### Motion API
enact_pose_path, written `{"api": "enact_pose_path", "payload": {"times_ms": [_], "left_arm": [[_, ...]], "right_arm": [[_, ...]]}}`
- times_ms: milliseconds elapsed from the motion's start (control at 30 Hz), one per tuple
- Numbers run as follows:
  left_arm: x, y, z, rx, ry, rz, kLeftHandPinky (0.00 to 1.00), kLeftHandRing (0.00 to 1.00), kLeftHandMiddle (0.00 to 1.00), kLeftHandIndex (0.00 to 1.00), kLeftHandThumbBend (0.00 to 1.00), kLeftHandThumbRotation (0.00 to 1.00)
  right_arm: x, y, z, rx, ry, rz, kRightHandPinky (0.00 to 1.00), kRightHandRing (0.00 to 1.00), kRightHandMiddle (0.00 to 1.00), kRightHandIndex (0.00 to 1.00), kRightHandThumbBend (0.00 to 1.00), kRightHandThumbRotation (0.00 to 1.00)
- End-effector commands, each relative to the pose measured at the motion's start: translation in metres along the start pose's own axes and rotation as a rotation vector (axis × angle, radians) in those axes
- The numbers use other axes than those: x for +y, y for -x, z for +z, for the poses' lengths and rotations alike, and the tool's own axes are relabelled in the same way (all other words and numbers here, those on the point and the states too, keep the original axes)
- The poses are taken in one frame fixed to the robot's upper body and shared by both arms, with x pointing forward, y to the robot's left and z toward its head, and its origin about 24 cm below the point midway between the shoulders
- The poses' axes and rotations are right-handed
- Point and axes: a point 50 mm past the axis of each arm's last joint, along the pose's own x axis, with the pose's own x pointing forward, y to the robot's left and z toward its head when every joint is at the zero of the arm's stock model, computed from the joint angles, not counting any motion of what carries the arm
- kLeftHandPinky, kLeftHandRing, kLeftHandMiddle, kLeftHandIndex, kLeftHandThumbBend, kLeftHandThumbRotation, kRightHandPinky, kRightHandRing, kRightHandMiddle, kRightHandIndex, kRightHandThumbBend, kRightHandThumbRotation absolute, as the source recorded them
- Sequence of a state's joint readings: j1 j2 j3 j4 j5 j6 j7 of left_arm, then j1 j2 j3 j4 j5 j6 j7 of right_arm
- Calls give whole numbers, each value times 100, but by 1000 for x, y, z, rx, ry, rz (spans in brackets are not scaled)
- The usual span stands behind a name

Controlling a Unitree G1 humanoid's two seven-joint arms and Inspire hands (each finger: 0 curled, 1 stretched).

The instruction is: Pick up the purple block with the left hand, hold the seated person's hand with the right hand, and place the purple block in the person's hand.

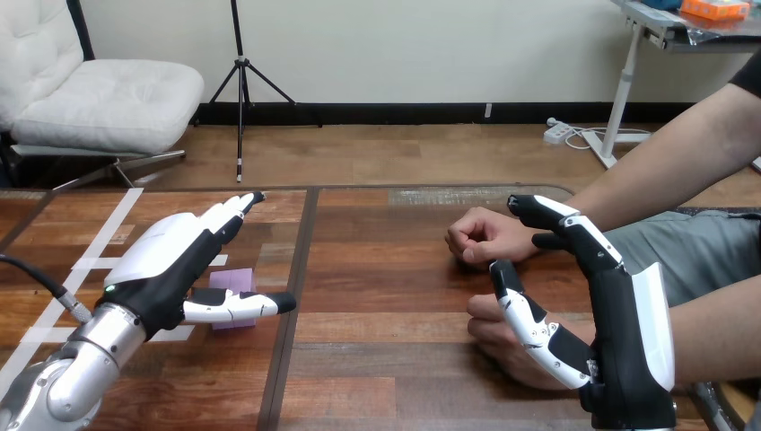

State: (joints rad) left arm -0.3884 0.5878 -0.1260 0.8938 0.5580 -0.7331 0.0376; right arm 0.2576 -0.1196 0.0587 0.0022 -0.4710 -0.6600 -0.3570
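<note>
**Block Unlifted, Hand Unheld: All Three Steps Remain**

The robot's right hand [619, 314] stands upright at the table's right side, fingers partly bent and half open. Its thumb crosses in front of the person's nearer hand [498, 346] without curling round it; whether they touch cannot be told. The person's farther hand [480, 238] rests as a fist on the table [386, 296]. The left hand [166, 260] hovers, fingers extended, over the purple block [238, 281], which lies on the wood beside its thumb.

Middle of the table [377, 305] is wide open; the purple block [235, 281] sits left, the person's far hand [480, 238] and near hand [485, 334] crowd the right.
</note>
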Motion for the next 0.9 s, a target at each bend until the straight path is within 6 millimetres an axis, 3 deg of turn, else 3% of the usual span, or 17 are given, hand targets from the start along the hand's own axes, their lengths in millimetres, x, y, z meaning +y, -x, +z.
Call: {"api": "enact_pose_path", "payload": {"times_ms": [0,867], "left_arm": [[27,-20,9,-46,-32,43,94,98,99,98,90,64],[26,-37,9,1,-25,-54,92,97,98,97,93,62]], "right_arm": [[-6,-13,9,-71,8,-23,69,75,76,74,36,39],[-6,-13,9,-61,17,-22,69,75,76,74,37,40]]}}
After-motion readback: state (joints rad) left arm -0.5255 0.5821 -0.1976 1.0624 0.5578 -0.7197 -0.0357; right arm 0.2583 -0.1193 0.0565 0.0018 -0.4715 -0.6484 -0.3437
